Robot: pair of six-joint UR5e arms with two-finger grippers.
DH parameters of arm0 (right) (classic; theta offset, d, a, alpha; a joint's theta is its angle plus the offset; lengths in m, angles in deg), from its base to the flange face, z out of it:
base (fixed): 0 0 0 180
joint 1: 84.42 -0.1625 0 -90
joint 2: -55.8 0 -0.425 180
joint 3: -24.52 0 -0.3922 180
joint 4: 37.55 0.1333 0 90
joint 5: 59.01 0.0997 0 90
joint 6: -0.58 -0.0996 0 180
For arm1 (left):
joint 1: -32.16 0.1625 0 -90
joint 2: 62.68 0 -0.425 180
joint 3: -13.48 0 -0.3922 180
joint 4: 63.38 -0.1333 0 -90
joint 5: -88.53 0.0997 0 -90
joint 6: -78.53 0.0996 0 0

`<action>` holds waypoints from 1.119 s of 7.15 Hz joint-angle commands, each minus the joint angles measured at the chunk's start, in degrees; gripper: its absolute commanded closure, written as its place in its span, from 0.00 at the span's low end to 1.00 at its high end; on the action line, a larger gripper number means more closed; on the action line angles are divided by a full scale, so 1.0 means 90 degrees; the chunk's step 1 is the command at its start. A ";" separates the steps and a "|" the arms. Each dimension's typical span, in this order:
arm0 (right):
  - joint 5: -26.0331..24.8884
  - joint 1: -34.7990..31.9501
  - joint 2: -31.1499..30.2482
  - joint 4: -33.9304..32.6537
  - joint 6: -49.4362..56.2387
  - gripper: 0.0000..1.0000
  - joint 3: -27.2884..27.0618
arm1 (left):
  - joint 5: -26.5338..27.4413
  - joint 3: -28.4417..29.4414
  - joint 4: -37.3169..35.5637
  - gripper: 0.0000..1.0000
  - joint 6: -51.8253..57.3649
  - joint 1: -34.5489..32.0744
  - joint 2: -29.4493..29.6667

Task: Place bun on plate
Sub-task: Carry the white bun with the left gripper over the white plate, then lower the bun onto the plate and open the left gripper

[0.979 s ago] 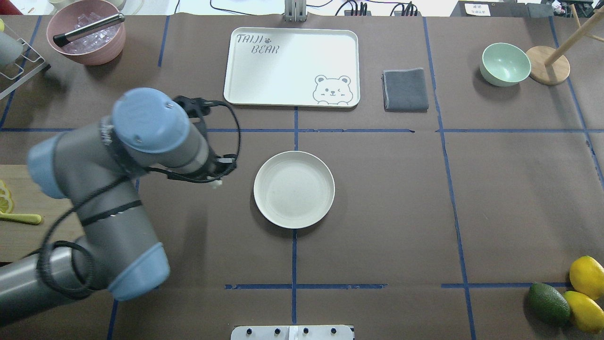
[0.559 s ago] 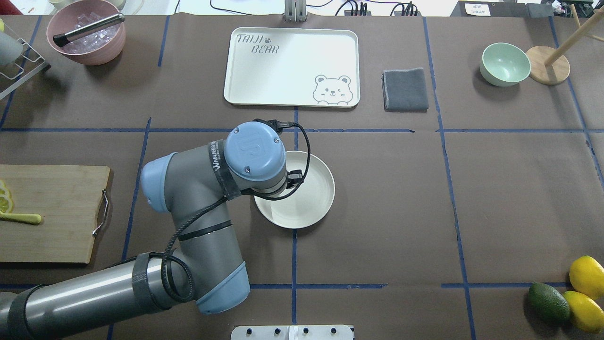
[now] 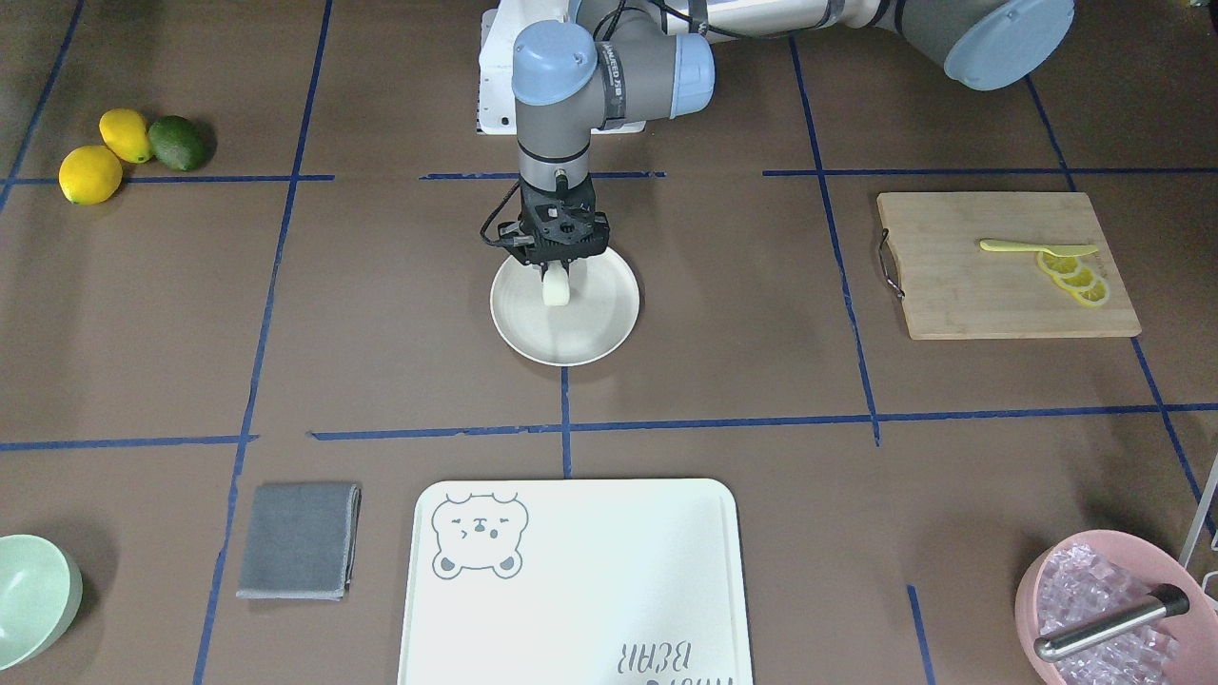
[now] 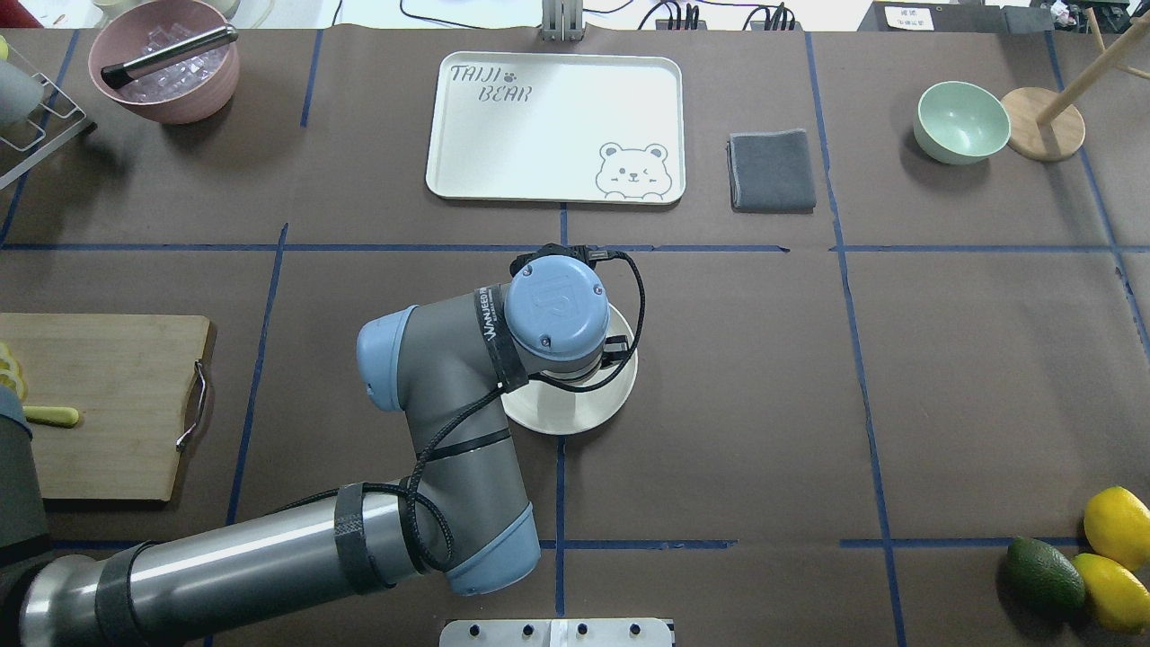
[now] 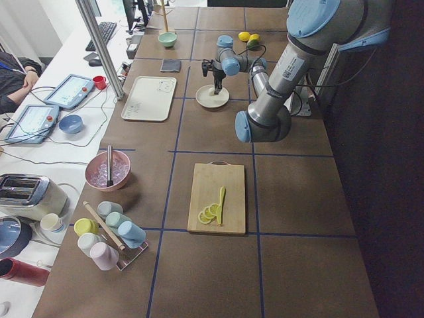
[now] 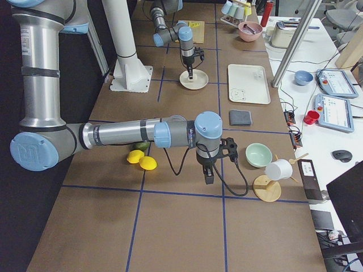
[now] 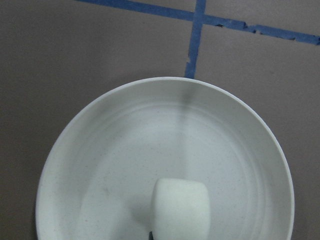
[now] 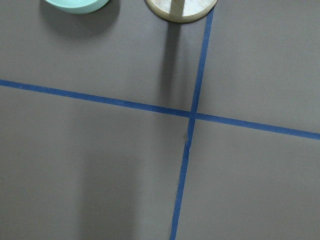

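The small white bun (image 3: 556,291) hangs between the fingers of my left gripper (image 3: 556,274), which is shut on it. It is a little above the near-robot half of the round cream plate (image 3: 599,328). In the left wrist view the bun (image 7: 180,209) sits low in the picture over the plate (image 7: 100,130) and casts a shadow on it. Seen from overhead, my left wrist covers the bun and much of the plate (image 4: 575,412). My right gripper (image 6: 209,177) hovers over bare table near the green bowl. I cannot tell whether it is open or shut.
The bear-printed tray (image 4: 555,126) lies beyond the plate, with a grey cloth (image 4: 773,171), green bowl (image 4: 961,121) and wooden stand (image 4: 1042,124) to its right. A pink bowl (image 4: 166,63) stands far left, a cutting board (image 4: 99,404) near left, lemons and an avocado (image 4: 1047,575) near right.
My left arm has swung right from beside the plate to above it, carrying the bun along. The plate has not moved.
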State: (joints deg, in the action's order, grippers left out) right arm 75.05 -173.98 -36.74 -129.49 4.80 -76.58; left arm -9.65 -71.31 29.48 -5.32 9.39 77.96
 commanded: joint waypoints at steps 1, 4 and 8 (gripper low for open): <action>0.0007 -0.0001 0.0000 0.0000 -0.0010 0.00 -0.0016 | 0.0001 0.0164 0.0073 0.67 0.0038 0.0010 0.0027; 0.0017 -0.0001 0.0000 0.0000 -0.0010 0.00 -0.0026 | 0.0001 0.0203 0.0073 0.44 0.0077 0.0010 -0.0032; 0.0017 -0.0001 0.0010 0.0010 -0.0010 0.00 -0.0046 | -0.0028 0.0038 -0.0044 0.00 0.0380 -0.0029 -0.0080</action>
State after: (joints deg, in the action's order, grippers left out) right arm 75.20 -173.98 -36.67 -129.43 4.71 -76.93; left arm -9.68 -69.99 29.74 -2.82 9.42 77.29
